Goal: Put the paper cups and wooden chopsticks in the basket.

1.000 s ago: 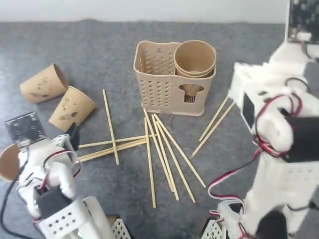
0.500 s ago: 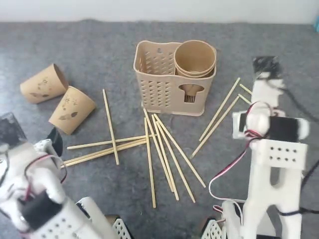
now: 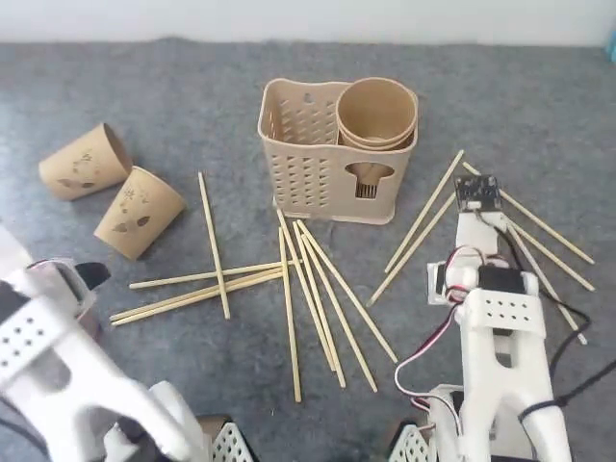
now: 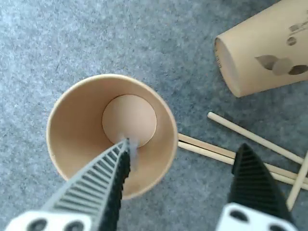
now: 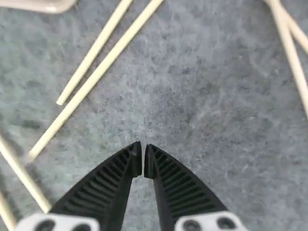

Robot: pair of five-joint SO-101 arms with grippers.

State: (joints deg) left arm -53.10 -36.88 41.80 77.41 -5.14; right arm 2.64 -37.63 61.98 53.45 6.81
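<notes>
An upright paper cup (image 4: pixel 113 134) stands on the grey carpet, and my left gripper (image 4: pixel 185 147) is open across its rim, one finger inside and one outside. Beside it lies another paper cup (image 4: pixel 264 53) on its side. Two cups (image 3: pixel 82 161) (image 3: pixel 138 212) lie left of the beige basket (image 3: pixel 308 173), whose right compartment holds stacked cups (image 3: pixel 377 111). Wooden chopsticks (image 3: pixel 318 289) are scattered in front of the basket. My right gripper (image 5: pixel 143 149) is shut and empty, low over the carpet near a pair of chopsticks (image 5: pixel 96 48).
More chopsticks (image 3: pixel 539 231) lie at the far right, beyond the right arm (image 3: pixel 486 289). The left arm (image 3: pixel 48 327) sits at the front left corner. The basket's left compartment (image 3: pixel 294 111) is open at the top.
The right arm has come down from a raised pose to the carpet right of the basket. The left arm has swung left and down over the upright cup.
</notes>
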